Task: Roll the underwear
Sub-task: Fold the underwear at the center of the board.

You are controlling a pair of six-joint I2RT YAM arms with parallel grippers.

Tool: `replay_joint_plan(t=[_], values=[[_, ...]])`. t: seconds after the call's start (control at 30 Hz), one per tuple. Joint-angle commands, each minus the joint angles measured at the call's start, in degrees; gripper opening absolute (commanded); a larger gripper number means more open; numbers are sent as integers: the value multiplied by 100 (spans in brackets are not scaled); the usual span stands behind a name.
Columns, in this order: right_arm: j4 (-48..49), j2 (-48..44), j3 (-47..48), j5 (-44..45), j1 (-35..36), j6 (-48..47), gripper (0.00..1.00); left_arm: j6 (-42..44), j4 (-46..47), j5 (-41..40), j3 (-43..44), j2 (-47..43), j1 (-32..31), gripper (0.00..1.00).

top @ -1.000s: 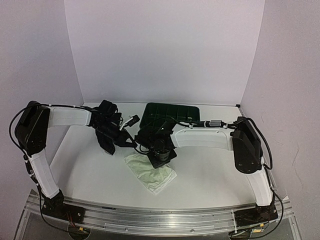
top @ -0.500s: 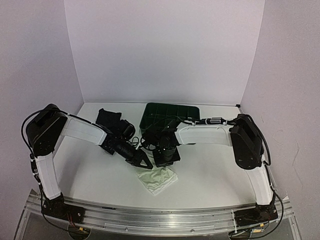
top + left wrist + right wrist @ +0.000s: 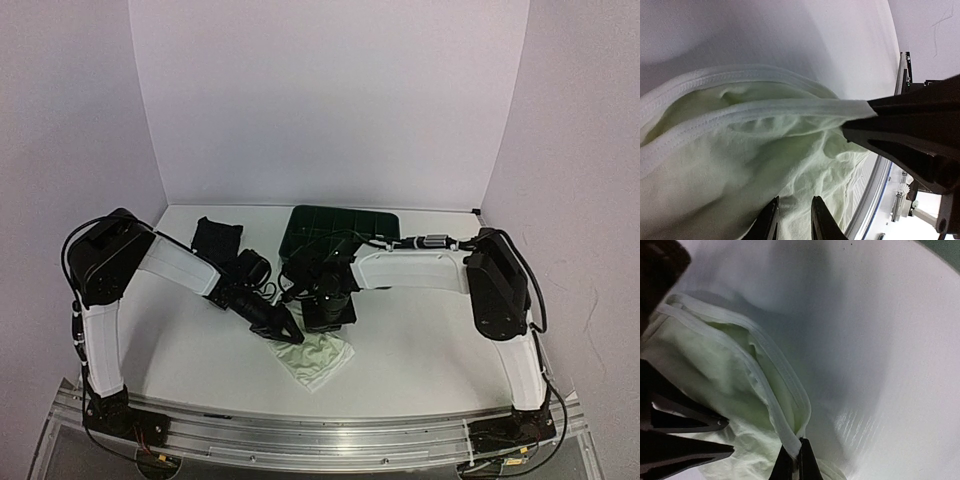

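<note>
Currently on the bench (image 3: 430,350), from the left edge across:

Item 1. Black underwear (image 3: 215,238), lying in a crumpled heap near the far-left corner, close beside the left arm but well apart from the right. Untouched and not rolled.

Item 2. Left gripper (image 3: 287,332), lowered onto the left side of item 3. The fingers (image 3: 771,220) stand only a narrow slit apart, with cloth showing in the gap. I cannot tell whether they actually pinch a fold or merely rest over it.

Item 3. White underwear (image 3: 318,355), pale with a faint greenish cast, lying rumpled about midway along the near edge and a little in from it. Its stitched waistband (image 3: 790,107) is lifted and drawn taut toward the right.

Item 4. Right gripper (image 3: 794,452), clamped tight on the end of that waistband, with the band running straight into the tips (the left wrist camera shows the same pinch from the other side).

Item 5. Green tray (image 3: 340,225), at the far edge around the middle, taking no part.

Step in hand, by my reading: the opening of the roll on the white piece, with one end of its leading edge secured and nothing wound yet.

Next move, as I judge it: the left gripper needs a sure hold on the same band. Then both should turn that edge over onto the body of the cloth together, with even tension, or so limp a fabric will likely bunch rather than wind.
</note>
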Motion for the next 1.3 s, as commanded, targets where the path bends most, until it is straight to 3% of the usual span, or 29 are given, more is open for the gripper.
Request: replay_joint_plan(t=[0.0,0.57,0.77,0.9,1.07,1.27], values=[[62,-481,67,283,239,217,0,-76,-190,-528,168,319,41,23],[127,-30,150,1044,619,208,0,526,-1148,188,961,170,751,27],[135,-95,93,1293,584,295,0,985,-2018,264,1286,-30,1067,28],[134,-134,61,1290,565,337,0,806,-2256,-87,1109,-365,1435,27],[129,-108,155,1320,567,301,0,161,-1821,-124,491,-760,1449,32],[134,-54,274,1330,565,206,0,-15,-1274,-337,-18,-278,1445,35]])
